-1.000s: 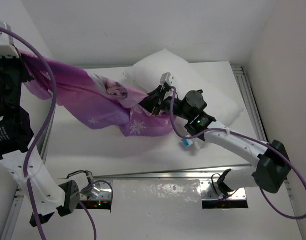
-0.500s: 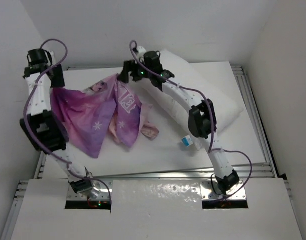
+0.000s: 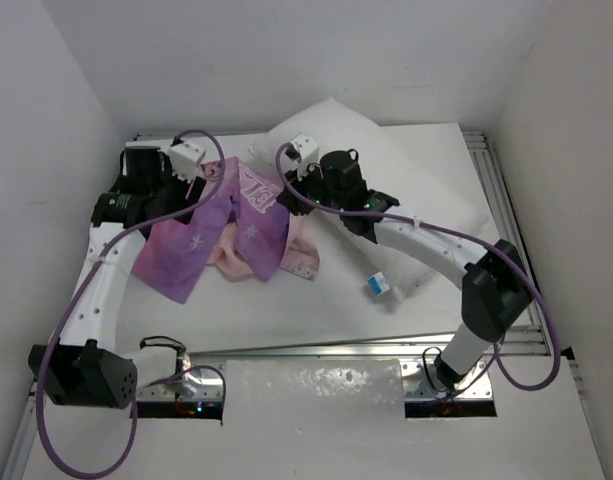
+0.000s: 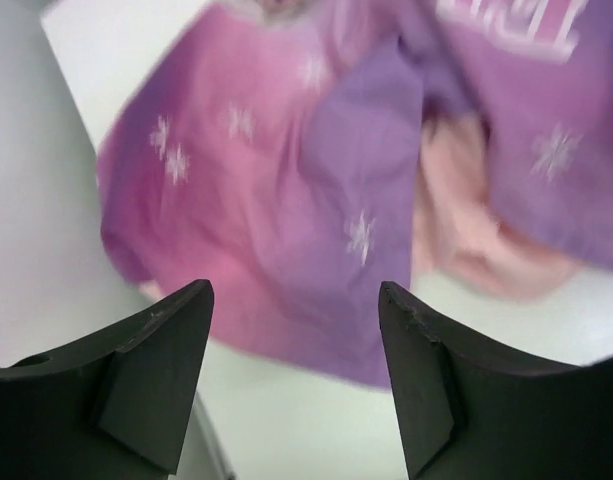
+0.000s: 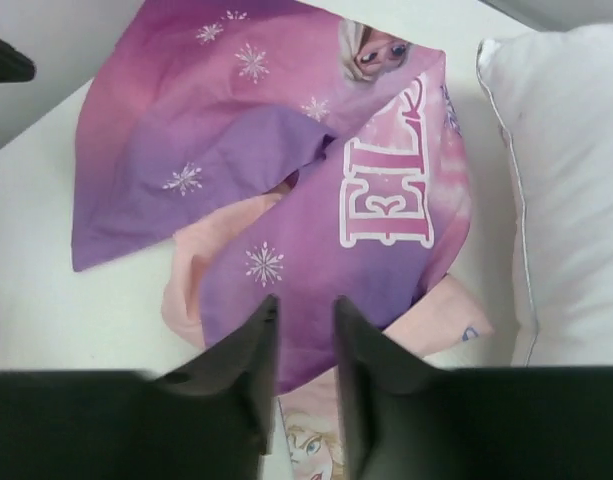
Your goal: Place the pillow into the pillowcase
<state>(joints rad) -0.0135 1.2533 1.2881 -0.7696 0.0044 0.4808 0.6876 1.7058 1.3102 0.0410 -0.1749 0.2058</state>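
Top external view: the crumpled purple-pink princess-print fabric pillowcase (image 3: 236, 225) lies just beside the plump white rectangular pillow (image 3: 426, 200) on the white desk (image 3: 306, 315). The left tool (image 4: 296, 300) hangs above the pillowcase, wide apart and empty. The right tool (image 5: 301, 312) is narrowly apart.

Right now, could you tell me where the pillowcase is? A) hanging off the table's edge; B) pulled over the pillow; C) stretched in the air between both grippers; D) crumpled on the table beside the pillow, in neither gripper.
D: the pillowcase lies bunched on the table left of the bare pillow, and the left gripper and right gripper both show empty gaps between their fingers.
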